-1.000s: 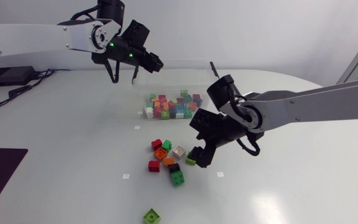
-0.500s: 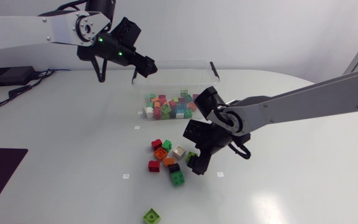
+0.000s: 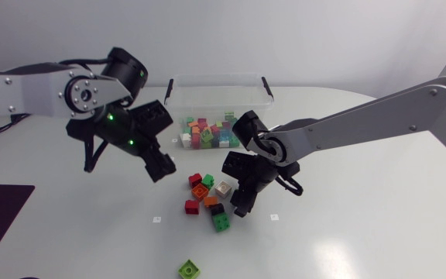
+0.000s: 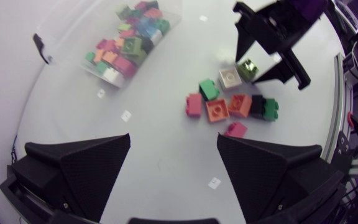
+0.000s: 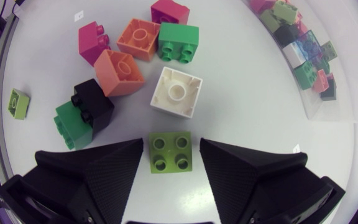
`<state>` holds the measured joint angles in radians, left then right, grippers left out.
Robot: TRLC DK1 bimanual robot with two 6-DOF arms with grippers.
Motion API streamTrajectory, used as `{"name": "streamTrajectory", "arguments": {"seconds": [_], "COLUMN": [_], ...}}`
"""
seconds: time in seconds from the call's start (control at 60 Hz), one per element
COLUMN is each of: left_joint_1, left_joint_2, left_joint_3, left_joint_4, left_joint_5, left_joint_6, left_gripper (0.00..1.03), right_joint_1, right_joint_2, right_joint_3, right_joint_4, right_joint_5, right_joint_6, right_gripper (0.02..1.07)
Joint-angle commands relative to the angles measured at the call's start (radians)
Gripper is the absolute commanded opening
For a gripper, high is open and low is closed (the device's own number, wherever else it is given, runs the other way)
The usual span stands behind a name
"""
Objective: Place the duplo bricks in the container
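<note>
Loosely, right pincer point(image 5: 171, 147) straddles lime brick point(image 5: 170, 154), fingers open beside it.

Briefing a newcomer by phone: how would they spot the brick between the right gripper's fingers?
Beside the clear container lies a cluster of bricks. At its edge, next to the white brick, the right gripper straddles a four-stud brick. It's the cluster's only lime-green one.
</note>
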<state>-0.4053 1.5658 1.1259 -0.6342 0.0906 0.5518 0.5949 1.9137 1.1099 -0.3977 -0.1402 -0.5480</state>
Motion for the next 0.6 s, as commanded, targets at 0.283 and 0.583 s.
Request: {"name": "streamTrajectory", "arguments": {"seconds": [0.283, 0.583], "left_joint_1": [-0.153, -0.359], "left_joint_2": [-0.210, -0.207], "left_joint_3": [-0.336, -0.413], "left_joint_4": [-0.010, 0.018], "left_joint_5": [0.000, 0.003], "left_joint_6": [0.280, 0.412], "left_gripper": [0.97, 0.98], "right_joint_1": [0.016, -0.007], "right_joint_2": [-0.047, -0.194], "right_joint_3": [-0.035, -0.062], "right_joint_4": [-0.044, -0.101], "right_joint_5": [0.011, 0.011], "right_joint_6": [-0.013, -0.018], "right_gripper": [0.30, 0.30]}}
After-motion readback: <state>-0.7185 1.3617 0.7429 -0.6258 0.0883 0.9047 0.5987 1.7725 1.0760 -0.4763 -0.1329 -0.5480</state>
